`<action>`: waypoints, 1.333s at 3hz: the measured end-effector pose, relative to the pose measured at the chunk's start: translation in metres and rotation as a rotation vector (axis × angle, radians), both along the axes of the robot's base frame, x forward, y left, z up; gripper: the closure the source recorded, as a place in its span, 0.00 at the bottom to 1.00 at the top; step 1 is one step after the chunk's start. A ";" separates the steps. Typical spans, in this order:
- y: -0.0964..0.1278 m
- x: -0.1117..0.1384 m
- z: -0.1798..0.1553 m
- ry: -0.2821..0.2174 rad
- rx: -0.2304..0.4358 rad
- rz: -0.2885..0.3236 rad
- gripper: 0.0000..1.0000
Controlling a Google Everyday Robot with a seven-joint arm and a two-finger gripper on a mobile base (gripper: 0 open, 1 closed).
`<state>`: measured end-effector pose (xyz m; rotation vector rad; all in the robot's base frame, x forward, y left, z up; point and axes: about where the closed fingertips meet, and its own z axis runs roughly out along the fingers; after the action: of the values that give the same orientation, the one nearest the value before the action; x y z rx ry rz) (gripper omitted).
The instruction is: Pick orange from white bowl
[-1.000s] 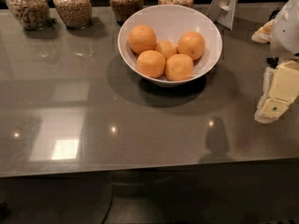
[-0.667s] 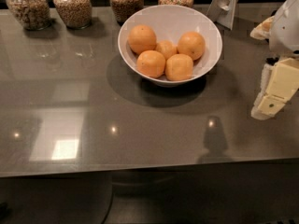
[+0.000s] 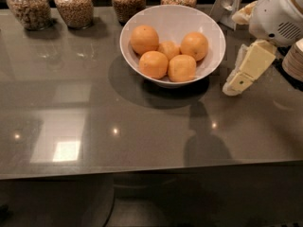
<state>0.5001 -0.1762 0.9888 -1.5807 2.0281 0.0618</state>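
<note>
The white bowl (image 3: 171,13) stands on the dark grey table (image 3: 142,126) at the back centre. It holds several oranges, such as one at the front (image 3: 153,64) and one at the right (image 3: 194,46). My gripper (image 3: 235,84), cream-coloured under a white wrist, hangs just right of the bowl at about rim height, pointing down and to the left. It is close to the bowl's right side and touches neither the bowl nor the oranges. Nothing shows in it.
Several grain-filled glass jars (image 3: 73,4) line the table's back edge left of and behind the bowl. A white upright stand (image 3: 226,1) is behind the bowl at the right. A ridged beige object (image 3: 294,59) sits at the right edge. The table's front edge (image 3: 142,170) runs across below.
My gripper has moved left and slightly up, closer to the bowl's right side. The bowl and oranges have not moved.
</note>
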 end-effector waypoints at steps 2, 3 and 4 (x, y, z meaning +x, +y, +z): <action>0.053 0.082 -0.004 -0.031 0.217 0.001 0.00; 0.085 0.119 -0.010 -0.019 0.288 -0.008 0.00; 0.125 0.147 -0.021 0.020 0.345 -0.009 0.00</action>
<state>0.6468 -0.0516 0.9682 -1.3571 1.9163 0.4034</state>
